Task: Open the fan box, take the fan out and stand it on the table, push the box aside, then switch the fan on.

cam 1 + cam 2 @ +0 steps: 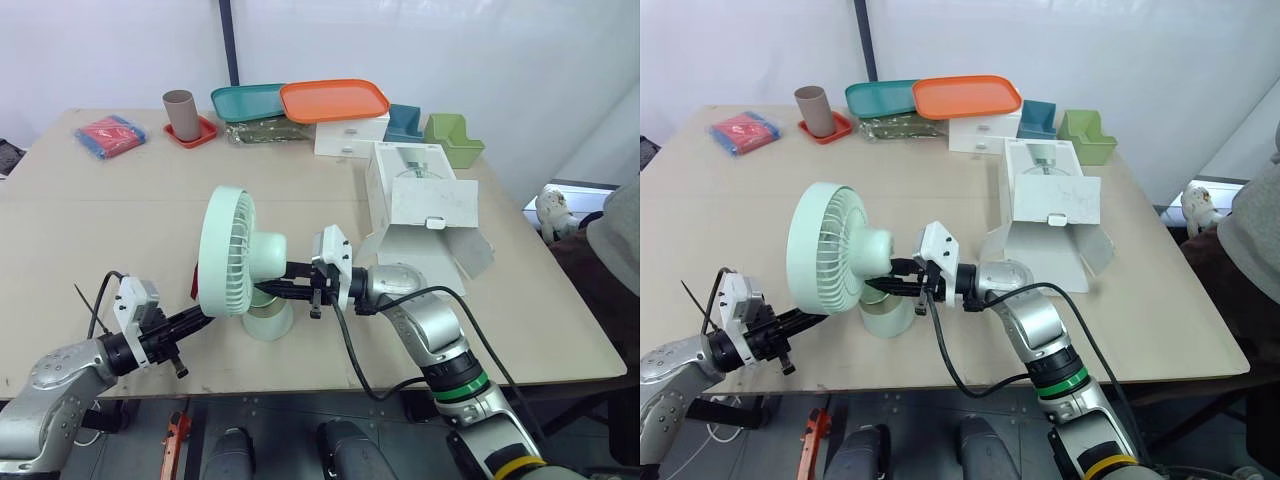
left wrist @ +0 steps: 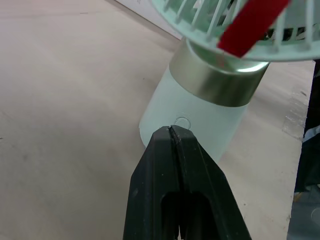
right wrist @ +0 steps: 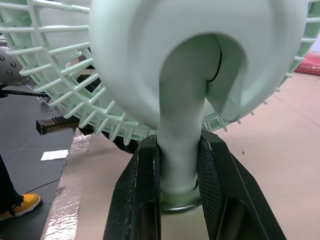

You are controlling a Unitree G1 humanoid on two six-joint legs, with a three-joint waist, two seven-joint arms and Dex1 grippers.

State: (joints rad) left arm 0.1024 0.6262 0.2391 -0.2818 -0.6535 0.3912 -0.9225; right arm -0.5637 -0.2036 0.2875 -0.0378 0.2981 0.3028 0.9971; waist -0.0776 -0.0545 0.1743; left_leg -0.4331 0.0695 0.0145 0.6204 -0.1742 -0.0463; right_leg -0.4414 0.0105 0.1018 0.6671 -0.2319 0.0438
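Nearly done. Box (image 1: 425, 205) open, flaps splayed, lying right of and farther back than fan (image 1: 240, 255), apart from it. Fan upright on table (image 1: 120, 200), near front edge, left of centre. Right gripper (image 3: 179, 165) clamped on fan's neck, steadying. Left gripper (image 2: 171, 137) fingers pressed together, tip at round button (image 2: 182, 121) on fan's base; contact unclear. Remaining, by my reading: press button. Whether blades turn, cannot tell.

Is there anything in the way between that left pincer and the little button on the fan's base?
Nothing visible does. The left pincer, shut, points at the round button on the fan's base, though whether its tip is touching it is unclear. The right pincer clamps the fan's neck on the far side, out of that path.
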